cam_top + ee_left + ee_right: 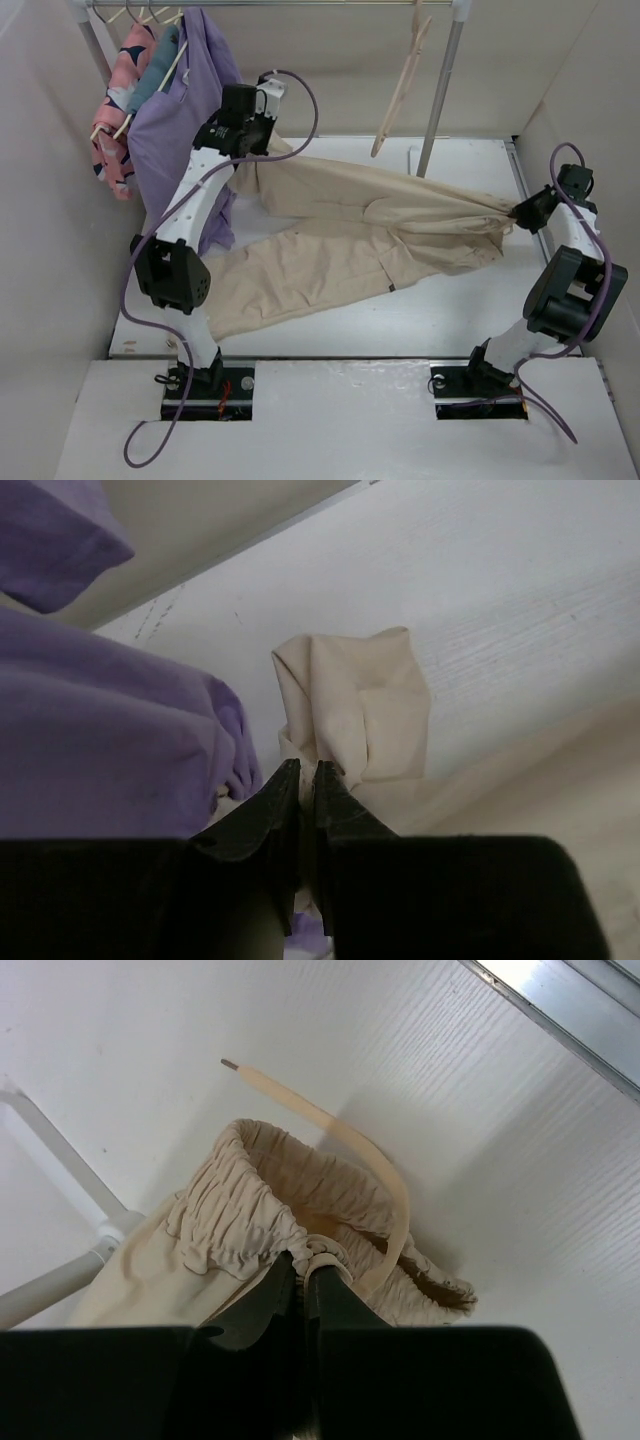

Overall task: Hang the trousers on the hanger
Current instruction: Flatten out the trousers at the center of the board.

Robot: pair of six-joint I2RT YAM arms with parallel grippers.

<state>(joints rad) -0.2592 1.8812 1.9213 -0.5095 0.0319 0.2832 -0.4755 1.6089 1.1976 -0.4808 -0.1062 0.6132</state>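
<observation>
Overhead view: trousers are spread across the white table, waist to the right and legs running left. One leg reaches up-left toward the left gripper. The other leg lies flat, angled to the near left, and its end sits beside the left arm's lower link.

Left gripper, wrist view: the jaws are narrow, nearly together, with a bunched fold of the beige trouser leg coming out at the tips. The cloth is pinched there. The purple shirt fills the left of this view and hangs close against the gripper.

Right gripper: it sits at the far right end of the trousers. In the wrist view the jaws are closed on the gathered elastic waistband. A flat pale drawstring arcs out of the waistband, and its dark tip rests on the table surface. The white foot of the rack shows at left.

Hanger: it hangs by its hook from the rail, just left of the rack's right pole, and is tilted edge-on. Its lower end shows just above the far edge of the trousers in the overhead view. I cannot tell whether they touch. Neither gripper is on it.

Left end of rail: the purple shirt and a pink patterned garment hang on wooden hangers. The shirt drapes behind the left arm.
</observation>
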